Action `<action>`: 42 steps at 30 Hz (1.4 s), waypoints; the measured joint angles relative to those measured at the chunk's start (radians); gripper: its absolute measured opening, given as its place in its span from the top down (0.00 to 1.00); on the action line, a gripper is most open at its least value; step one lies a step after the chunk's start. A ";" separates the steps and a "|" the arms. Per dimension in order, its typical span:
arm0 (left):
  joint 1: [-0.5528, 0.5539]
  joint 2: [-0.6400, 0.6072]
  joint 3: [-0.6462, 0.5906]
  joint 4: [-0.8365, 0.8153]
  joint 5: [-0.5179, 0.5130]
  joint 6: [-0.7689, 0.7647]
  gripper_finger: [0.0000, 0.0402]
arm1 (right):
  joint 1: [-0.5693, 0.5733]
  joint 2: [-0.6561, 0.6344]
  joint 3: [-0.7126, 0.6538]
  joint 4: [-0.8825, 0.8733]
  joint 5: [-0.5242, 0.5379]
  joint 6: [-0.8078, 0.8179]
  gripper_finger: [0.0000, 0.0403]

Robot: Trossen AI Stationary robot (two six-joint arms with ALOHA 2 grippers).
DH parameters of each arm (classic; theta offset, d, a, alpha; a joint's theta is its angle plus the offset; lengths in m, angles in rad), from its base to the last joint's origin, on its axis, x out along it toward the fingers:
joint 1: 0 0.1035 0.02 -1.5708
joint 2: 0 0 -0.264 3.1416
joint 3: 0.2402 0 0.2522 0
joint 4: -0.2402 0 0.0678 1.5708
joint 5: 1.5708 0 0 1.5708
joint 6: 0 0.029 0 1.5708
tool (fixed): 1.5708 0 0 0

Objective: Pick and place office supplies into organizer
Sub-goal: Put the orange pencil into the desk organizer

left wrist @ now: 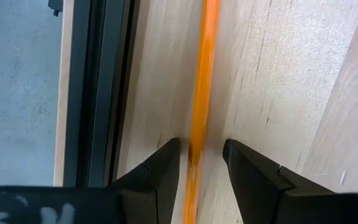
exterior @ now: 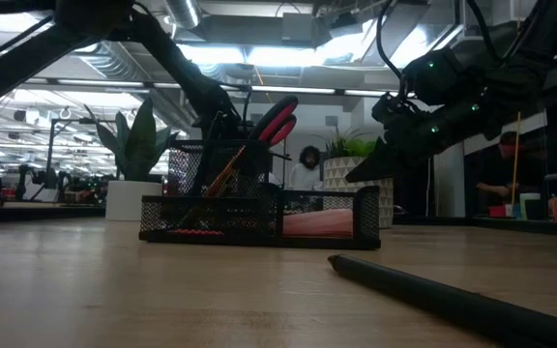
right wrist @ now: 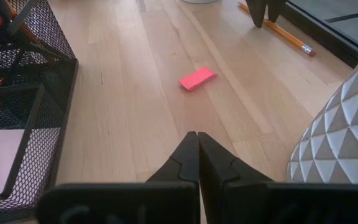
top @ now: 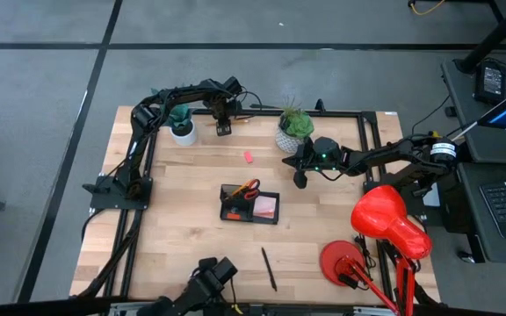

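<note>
My left gripper (top: 224,125) is at the table's far edge, pointing down and open. Its fingers stand on either side of a thin orange pencil (left wrist: 204,74) that lies flat on the wood beside the black frame rail; the pencil (right wrist: 284,32) also shows in the right wrist view. My right gripper (top: 300,182) is shut and empty above the table, between the black mesh organizer (top: 249,204) and a plant pot. The organizer holds red-handled scissors (top: 249,187) and a pink sticky-note block (top: 266,207). A pink eraser (right wrist: 197,79) lies on the wood beyond my right gripper (right wrist: 197,134). A dark pen (top: 269,268) lies near the near edge.
A white faceted plant pot (right wrist: 340,124) stands close beside my right gripper. A second potted plant (top: 183,132) stands by my left arm at the far edge. A red desk lamp (top: 385,224) fills the near right corner. Bare wood lies between the organizer and the eraser.
</note>
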 joint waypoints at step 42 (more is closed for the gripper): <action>-0.001 -0.003 0.000 -0.001 -0.006 0.043 0.96 | 0.000 0.000 0.000 -0.015 0.000 -0.003 1.00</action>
